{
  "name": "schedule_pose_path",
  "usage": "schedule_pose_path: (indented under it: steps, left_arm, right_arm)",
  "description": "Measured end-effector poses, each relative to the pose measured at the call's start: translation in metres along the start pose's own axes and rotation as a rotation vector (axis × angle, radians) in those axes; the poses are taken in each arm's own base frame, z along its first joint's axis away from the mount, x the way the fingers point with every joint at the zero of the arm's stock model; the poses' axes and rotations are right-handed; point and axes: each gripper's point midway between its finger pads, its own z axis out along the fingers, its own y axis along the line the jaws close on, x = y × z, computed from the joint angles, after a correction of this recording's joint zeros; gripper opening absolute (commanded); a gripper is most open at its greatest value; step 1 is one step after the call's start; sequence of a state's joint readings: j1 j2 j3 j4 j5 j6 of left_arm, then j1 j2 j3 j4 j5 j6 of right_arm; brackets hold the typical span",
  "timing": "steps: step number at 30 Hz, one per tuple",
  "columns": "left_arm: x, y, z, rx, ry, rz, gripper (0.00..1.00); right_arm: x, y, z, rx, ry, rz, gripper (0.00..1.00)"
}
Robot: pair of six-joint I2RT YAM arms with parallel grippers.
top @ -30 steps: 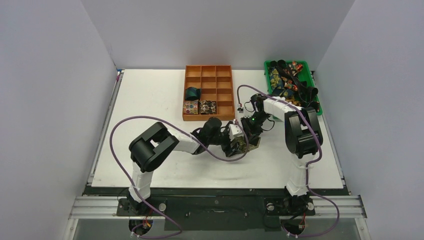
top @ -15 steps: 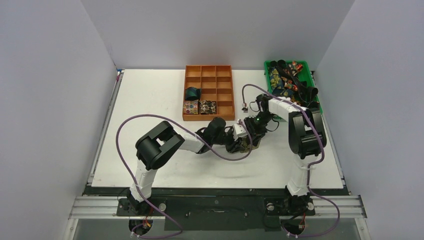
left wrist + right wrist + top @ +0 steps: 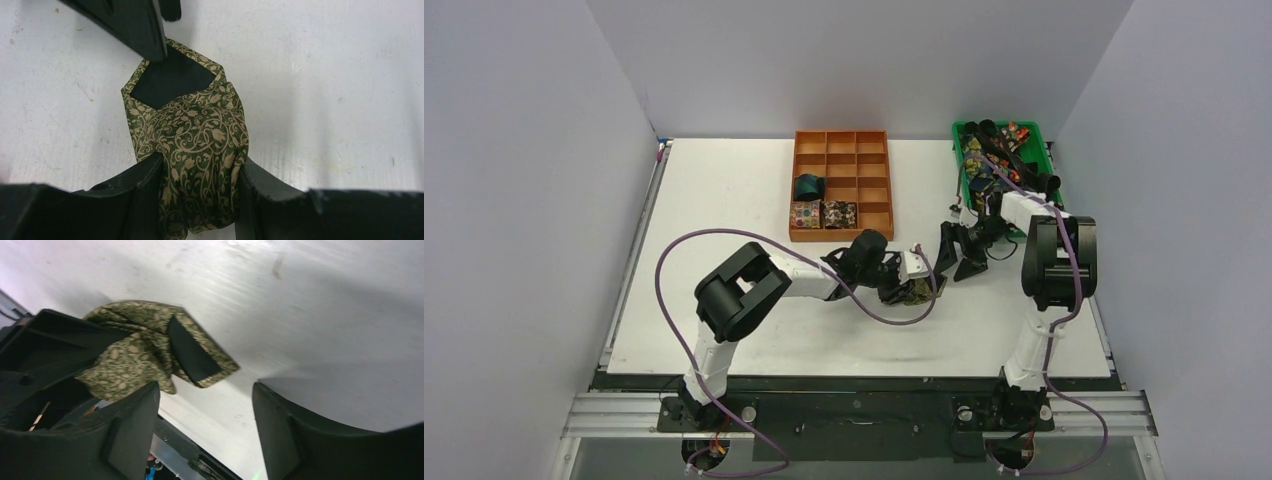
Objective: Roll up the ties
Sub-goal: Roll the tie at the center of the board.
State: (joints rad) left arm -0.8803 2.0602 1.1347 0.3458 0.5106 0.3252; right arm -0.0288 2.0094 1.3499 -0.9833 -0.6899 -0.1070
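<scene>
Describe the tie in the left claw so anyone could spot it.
On the white table, off the near right corner of the orange tray, the left claw pinches a bunched tie. Unlike the tray's rolled ties, teal or floral, it is olive-green with tan vines.

Orange tray (image 3: 864, 237) close beyond the left hand (image 3: 915, 290)

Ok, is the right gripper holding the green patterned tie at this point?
No, the right gripper stands open with nothing between its jaws, while the tie sits pinched in the left gripper.
</scene>
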Motion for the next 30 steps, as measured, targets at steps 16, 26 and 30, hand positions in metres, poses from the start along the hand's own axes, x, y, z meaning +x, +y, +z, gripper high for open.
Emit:
schedule_pose_path:
  steps: [16,26,30]
  left_arm:
    - [0.002,0.001,-0.001,0.016,0.041,-0.006,0.11]
    - [0.002,0.001,-0.001,0.02,0.048,-0.007,0.12]
    - [0.002,0.001,-0.001,0.022,0.048,-0.005,0.14]
  right_arm:
    - [0.019,0.061,0.027,-0.274,0.097,-0.095,0.65]
    - [0.032,0.085,0.029,-0.327,0.141,-0.176,0.69]
    - [0.032,0.084,0.03,-0.305,0.148,-0.194,0.44]
